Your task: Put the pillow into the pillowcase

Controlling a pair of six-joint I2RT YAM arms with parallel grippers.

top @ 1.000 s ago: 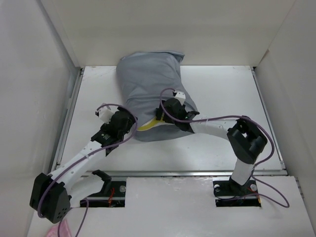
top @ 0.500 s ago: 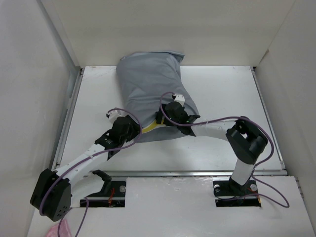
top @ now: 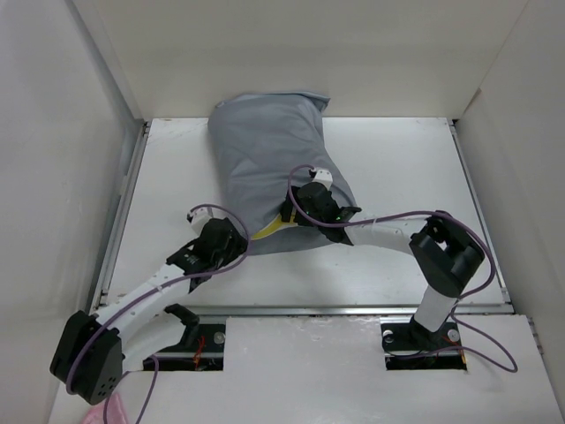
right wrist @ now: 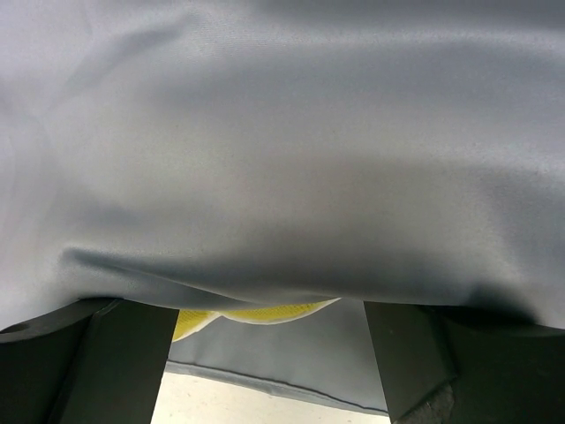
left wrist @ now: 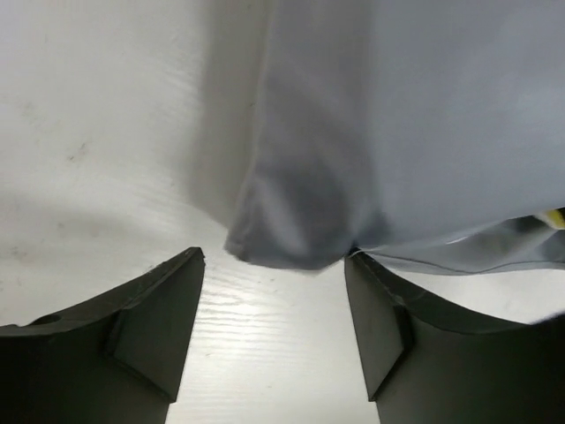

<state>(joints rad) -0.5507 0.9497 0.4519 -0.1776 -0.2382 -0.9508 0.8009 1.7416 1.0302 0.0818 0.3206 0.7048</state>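
Overhead view: the pillowcase [top: 269, 159], a mid-grey, thin, smooth-woven sack, lies plump and rounded on the white desk [top: 397, 159]. Its closed end is at the far edge and its mouth faces the near edge. The pillow [top: 267, 230] sits inside it, showing only as a bright yellow sliver at the mouth. The left hand [top: 235, 252] lies at the mouth's left corner and the right hand [top: 290, 217] at its right side.

Left wrist view: the desk surface [left wrist: 106, 132] shows a faint wood-like grain not visible from above. The dark, wedge-shaped fingers [left wrist: 150, 336] stand apart – closing – with the limp, folded corner of the pillowcase [left wrist: 291, 238] just ahead of their tips. One tip possibly brushes the hem.

Right wrist view: the top layer of the pillowcase [right wrist: 282, 177] sags in a soft fold across widely spread fingers [right wrist: 115, 362]. Nothing is clamped between them. Beneath the fold the yellow pillow edge [right wrist: 238, 313] rests on the grey lower layer – visible from overhead too.
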